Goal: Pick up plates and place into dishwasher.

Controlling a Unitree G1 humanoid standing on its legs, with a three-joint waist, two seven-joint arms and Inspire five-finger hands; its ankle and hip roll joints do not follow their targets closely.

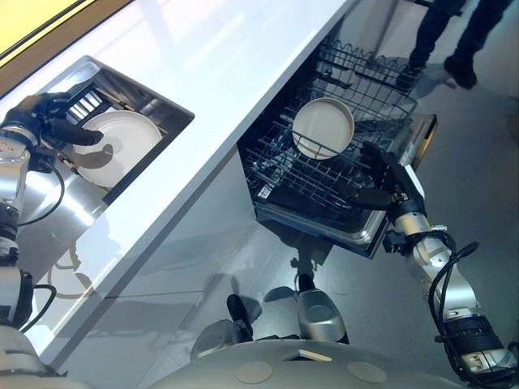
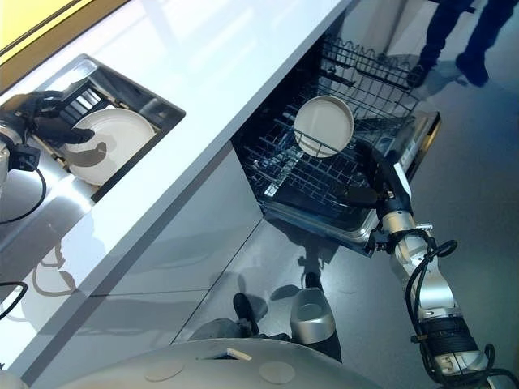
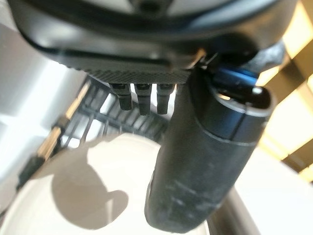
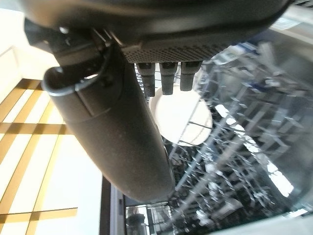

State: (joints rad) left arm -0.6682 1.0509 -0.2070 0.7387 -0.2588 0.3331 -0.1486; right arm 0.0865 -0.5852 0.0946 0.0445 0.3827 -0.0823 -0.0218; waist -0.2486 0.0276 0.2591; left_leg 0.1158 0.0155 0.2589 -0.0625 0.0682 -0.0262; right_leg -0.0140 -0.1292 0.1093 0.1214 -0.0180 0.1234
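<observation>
While the left hand (image 1: 47, 121) sits at the edge of the sink (image 1: 166, 104), the white sink plate (image 1: 122, 150) lies just beside it, on the side toward the dishwasher, face up in the basin. The thumb reaches out over the plate's near rim and throws a shadow on its face in the left wrist view, so it appears to stand clear of the surface. The fingers run straight toward a dark grid (image 1: 85, 101) behind the plate, and the hand grips nothing. A round plate has no long axis, so the rim under the thumb is judged the likely place to take hold. The right hand (image 1: 383, 174) hangs at the outer edge of the pulled-out dishwasher rack (image 1: 280, 174) with fingers and thumb spread, holding nothing. A racked plate (image 1: 323, 127) already lies leaning back, face up, on the rack, near that hand. The white counter (image 1: 243, 65) separates sink from dishwasher, so the left hand is much nearer the sink plate. A person's legs (image 1: 454, 40) stand beyond the rack.
</observation>
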